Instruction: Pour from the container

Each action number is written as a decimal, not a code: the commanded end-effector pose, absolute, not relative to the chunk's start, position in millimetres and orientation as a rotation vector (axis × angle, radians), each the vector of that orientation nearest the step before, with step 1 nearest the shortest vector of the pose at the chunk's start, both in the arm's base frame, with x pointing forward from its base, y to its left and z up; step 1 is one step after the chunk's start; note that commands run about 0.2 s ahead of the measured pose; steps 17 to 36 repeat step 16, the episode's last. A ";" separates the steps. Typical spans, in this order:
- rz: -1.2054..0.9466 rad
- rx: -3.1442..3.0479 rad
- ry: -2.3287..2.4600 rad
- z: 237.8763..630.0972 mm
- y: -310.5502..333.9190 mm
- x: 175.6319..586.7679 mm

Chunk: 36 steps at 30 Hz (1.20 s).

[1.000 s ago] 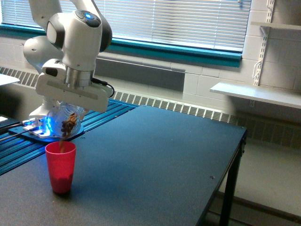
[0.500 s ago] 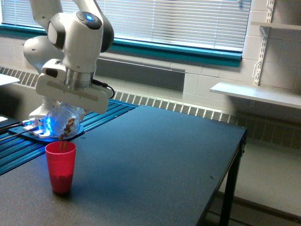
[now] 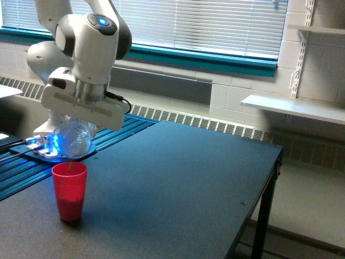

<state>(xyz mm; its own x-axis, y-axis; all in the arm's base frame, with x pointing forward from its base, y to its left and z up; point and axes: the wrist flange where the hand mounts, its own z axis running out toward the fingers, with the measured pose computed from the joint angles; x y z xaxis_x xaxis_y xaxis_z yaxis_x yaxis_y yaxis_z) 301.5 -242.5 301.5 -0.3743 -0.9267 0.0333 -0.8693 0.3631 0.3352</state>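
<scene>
Dark matte tabletop (image 3: 178, 183) w/ smooth tapered red plastic cup (image 3: 69, 191). Round clear plastic jar (image 3: 71, 140) tipped just above cup rim, pinched in gripper (image 3: 75, 127); fingers themselves hidden.

We see a dark table (image 3: 188, 178) before a white block wall (image 3: 253, 91), closed window blinds (image 3: 205, 24) above a teal sill (image 3: 205, 58) (daylight behind them), and white shelves (image 3: 294, 108) at the exterior view's right.

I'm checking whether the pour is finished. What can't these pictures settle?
- Gripper fingers, exterior view: hidden behind the hand body and the clear container, so the grip cannot be seen.
- Inside of the red cup: its wall hides the fill level.
- Pieces left in the container: glare and blur hide them.
</scene>
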 end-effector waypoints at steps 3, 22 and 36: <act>-0.359 1.627 -2.413 302.3 -240.3 305.4; -0.246 1.710 -2.410 312.6 -238.7 304.6; -0.246 1.710 -2.410 312.6 -238.7 304.6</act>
